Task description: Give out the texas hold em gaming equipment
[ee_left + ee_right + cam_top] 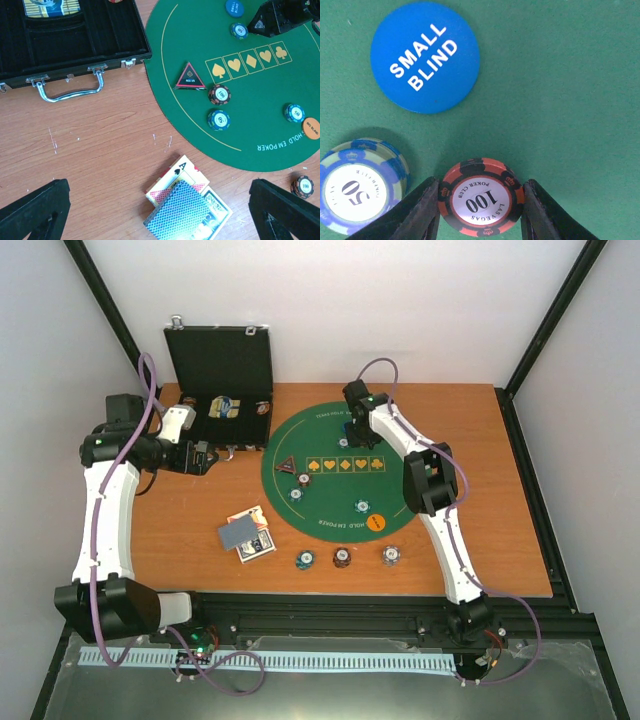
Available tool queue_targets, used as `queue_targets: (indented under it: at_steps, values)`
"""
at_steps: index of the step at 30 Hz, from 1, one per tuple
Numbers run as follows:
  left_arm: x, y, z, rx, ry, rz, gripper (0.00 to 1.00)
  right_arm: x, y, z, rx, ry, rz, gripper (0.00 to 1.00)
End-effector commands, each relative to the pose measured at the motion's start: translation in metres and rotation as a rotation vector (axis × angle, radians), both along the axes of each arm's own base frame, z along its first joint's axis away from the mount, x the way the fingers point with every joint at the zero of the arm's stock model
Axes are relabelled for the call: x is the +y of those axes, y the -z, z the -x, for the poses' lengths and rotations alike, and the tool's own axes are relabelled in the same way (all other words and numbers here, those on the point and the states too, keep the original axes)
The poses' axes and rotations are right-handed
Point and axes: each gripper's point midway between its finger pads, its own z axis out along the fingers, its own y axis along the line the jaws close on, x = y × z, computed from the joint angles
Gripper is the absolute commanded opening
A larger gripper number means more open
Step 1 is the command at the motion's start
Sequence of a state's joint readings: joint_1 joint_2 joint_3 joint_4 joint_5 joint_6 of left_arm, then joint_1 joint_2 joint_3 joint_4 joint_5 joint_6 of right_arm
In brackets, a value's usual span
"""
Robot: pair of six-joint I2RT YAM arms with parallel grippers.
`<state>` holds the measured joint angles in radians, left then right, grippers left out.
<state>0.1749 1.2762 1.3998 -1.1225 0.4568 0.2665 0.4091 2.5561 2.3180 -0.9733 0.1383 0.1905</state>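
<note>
Fingers [415, 215] of the right gripper [481, 220] clasp a red chip [481, 200] at 6 o'clock from the blue disc [425, 56], probably placing it there; left gripper [159, 200] gapes empty.

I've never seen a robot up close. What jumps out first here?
The round green poker mat fills the middle of the wooden table. At its far edge the right pincer grips a red 100 chip beside a blue SMALL BLIND disc. A black case stands open at far left.
</note>
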Motion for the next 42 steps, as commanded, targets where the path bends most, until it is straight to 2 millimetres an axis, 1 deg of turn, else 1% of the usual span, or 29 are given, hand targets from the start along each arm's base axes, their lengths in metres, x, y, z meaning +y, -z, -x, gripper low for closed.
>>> queue_targets:
  at_steps: [1,8,10,11,12,13,14,17,20,22,23,26,28,29,31,33,35,36,37,38,40,42]
  values:
    - [0.002,-0.012,-0.007,-0.033,0.003,-0.001,1.00,0.007,-0.001,-0.002,0.002,-0.022,-0.027,0.23]
    - [0.001,-0.010,-0.006,-0.034,0.008,-0.002,1.00,0.007,0.006,-0.003,0.010,-0.022,-0.025,0.24]
    - [0.002,-0.008,-0.007,-0.032,0.006,-0.007,1.00,0.009,0.008,-0.002,0.015,-0.025,-0.031,0.26]
    - [0.003,-0.008,-0.006,-0.030,0.006,-0.009,1.00,0.009,0.008,-0.001,0.017,-0.026,-0.032,0.29]
    - [0.003,-0.007,-0.006,-0.029,0.006,-0.009,1.00,0.009,0.008,-0.001,0.017,-0.026,-0.033,0.35]
    - [0.003,-0.008,-0.006,-0.030,0.007,-0.010,1.00,0.009,0.006,-0.001,0.016,-0.027,-0.036,0.45]
    - [0.002,-0.009,-0.006,-0.034,0.009,-0.012,1.00,0.009,0.004,-0.002,0.013,-0.026,-0.037,0.52]
    - [0.002,-0.012,-0.005,-0.039,0.006,-0.011,1.00,0.008,-0.017,-0.004,-0.019,-0.018,-0.038,0.64]
    - [0.001,-0.015,-0.004,-0.042,0.006,0.001,1.00,0.006,-0.049,-0.005,-0.066,-0.008,-0.045,0.66]
    - [-0.001,-0.015,-0.002,-0.040,0.005,0.010,1.00,0.004,-0.071,-0.002,-0.092,-0.002,-0.048,0.66]
    - [-0.001,-0.016,-0.002,-0.041,0.006,0.012,1.00,0.004,-0.087,0.002,-0.112,-0.003,-0.048,0.66]
    - [-0.003,-0.020,0.001,-0.047,0.005,0.023,1.00,0.005,-0.115,0.021,-0.146,-0.007,-0.036,0.66]
    - [-0.003,-0.023,0.002,-0.051,0.003,0.025,1.00,0.010,-0.123,0.044,-0.145,-0.026,-0.038,0.66]
    - [-0.003,-0.023,0.003,-0.053,0.001,0.025,1.00,0.014,-0.122,0.058,-0.141,-0.039,-0.035,0.66]
    - [-0.004,-0.023,0.005,-0.050,0.002,0.027,1.00,0.027,-0.126,0.093,-0.143,-0.078,-0.047,0.66]
    - [-0.004,-0.022,0.006,-0.050,-0.001,0.026,1.00,0.043,-0.122,0.133,-0.141,-0.126,-0.063,0.66]
    - [-0.004,-0.019,0.009,-0.044,0.000,0.026,1.00,0.055,-0.107,0.181,-0.111,-0.173,-0.059,0.67]
    - [-0.005,-0.019,0.010,-0.044,0.002,0.026,1.00,0.065,-0.100,0.208,-0.097,-0.209,-0.056,0.67]
    - [-0.005,-0.018,0.011,-0.043,0.002,0.025,1.00,0.063,-0.087,0.235,-0.066,-0.224,-0.051,0.68]
    - [-0.005,-0.017,0.012,-0.042,0.003,0.024,1.00,0.067,-0.078,0.256,-0.043,-0.242,-0.055,0.69]
    - [-0.005,-0.016,0.014,-0.040,0.003,0.021,1.00,0.068,-0.062,0.293,-0.007,-0.250,-0.060,0.72]
    - [-0.005,-0.016,0.016,-0.038,0.005,0.021,1.00,0.070,-0.051,0.321,0.021,-0.267,-0.068,0.76]
